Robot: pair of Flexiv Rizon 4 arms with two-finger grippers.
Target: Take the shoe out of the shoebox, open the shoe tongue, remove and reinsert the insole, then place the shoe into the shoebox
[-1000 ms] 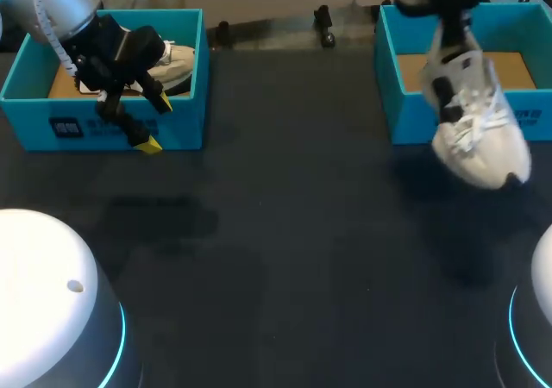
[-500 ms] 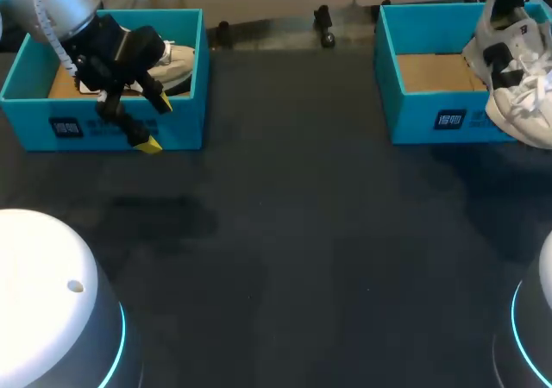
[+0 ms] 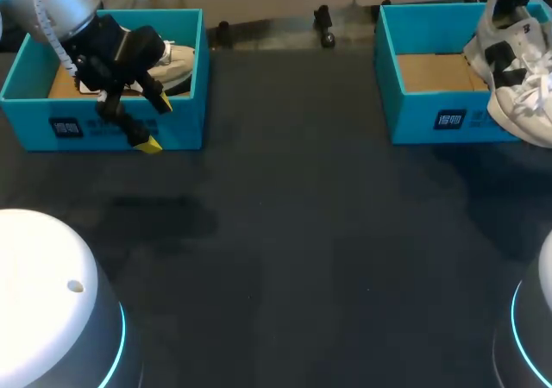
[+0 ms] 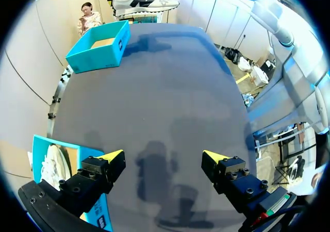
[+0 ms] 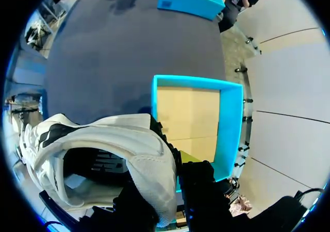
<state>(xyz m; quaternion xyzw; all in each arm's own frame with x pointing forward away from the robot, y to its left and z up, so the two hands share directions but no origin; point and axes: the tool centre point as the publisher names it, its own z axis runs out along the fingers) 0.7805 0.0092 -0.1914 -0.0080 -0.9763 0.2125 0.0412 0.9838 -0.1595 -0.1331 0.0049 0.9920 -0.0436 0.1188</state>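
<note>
My right gripper is shut on the heel collar of a white shoe with black side marks. The shoe hangs toe-down over the right end of the right teal shoebox. In the right wrist view the shoe fills the space beside the fingers, and the shoebox lies under it with a bare cardboard floor. My left gripper stands open at the front wall of the left teal shoebox, nothing between its yellow tips. In the left wrist view that gripper faces the dark table.
A second white shoe lies in the left shoebox, partly hidden by my left arm. The dark table stretches between the two boxes. White rounded robot bases sit at the two front corners.
My right arm carried the shoe from in front of the right box forward and to the right, over the box's right end. The left arm stayed still.
</note>
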